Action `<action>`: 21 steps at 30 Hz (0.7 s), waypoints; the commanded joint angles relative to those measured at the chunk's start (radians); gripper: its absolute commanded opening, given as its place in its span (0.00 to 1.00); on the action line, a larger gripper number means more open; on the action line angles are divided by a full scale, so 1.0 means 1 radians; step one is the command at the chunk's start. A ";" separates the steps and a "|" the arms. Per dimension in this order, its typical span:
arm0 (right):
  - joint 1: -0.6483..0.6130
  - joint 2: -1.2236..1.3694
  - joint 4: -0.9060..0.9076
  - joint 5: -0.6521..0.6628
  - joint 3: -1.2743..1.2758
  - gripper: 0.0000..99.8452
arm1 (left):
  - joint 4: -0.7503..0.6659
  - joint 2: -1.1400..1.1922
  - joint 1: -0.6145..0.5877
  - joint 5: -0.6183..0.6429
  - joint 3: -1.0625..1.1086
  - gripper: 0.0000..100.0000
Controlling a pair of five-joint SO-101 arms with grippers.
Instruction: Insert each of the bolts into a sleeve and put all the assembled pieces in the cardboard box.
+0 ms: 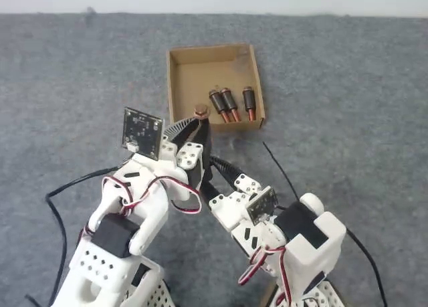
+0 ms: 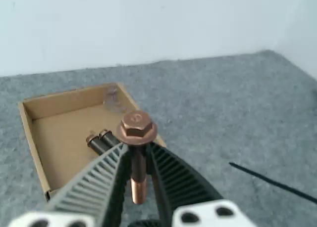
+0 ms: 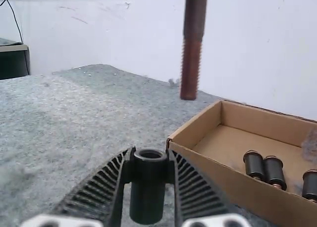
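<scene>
Grey carpet (image 1: 348,86), left claw (image 2: 137,153) clamping upright bolt (image 2: 136,130), right claw (image 3: 149,160) gripping sleeve (image 3: 147,187) beneath

I see the cardboard box (image 1: 175,86) at the far middle of the surface (image 1: 348,86), with three assembled pieces (image 1: 231,104) side by side in its near right corner. Just before its near wall, my left gripper (image 2: 136,152) holds a bolt (image 2: 137,130) upright, above the sleeve (image 3: 148,182) in my right gripper (image 3: 148,156).

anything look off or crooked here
Nothing stands out. The left gripper holds the bolt upright, the right gripper holds the sleeve upright with its opening up, and three assembled pieces lie side by side in the box.
</scene>
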 commanded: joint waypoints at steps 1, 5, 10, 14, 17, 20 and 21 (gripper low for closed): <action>-0.001 -0.045 0.001 -0.008 -0.011 0.01 | 0.043 0.000 -0.005 -0.021 -0.038 0.01; -0.001 -0.045 -0.001 -0.006 -0.011 0.01 | 0.081 0.000 -0.005 -0.018 -0.035 0.01; 0.001 -0.045 0.001 -0.006 -0.011 0.01 | 0.089 0.000 -0.005 -0.017 0.001 0.01; 0.001 -0.045 0.001 -0.006 -0.011 0.01 | 0.094 -0.011 -0.005 -0.015 0.007 0.01; 0.008 -0.045 0.001 -0.006 -0.011 0.01 | 0.129 -0.069 -0.005 -0.015 0.024 0.01; 0.027 -0.045 0.001 -0.006 -0.015 0.01 | 0.155 -0.167 0.000 -0.015 0.064 0.01; 0.027 -0.045 0.001 -0.006 -0.015 0.01 | 0.150 -0.203 0.000 -0.015 0.088 0.01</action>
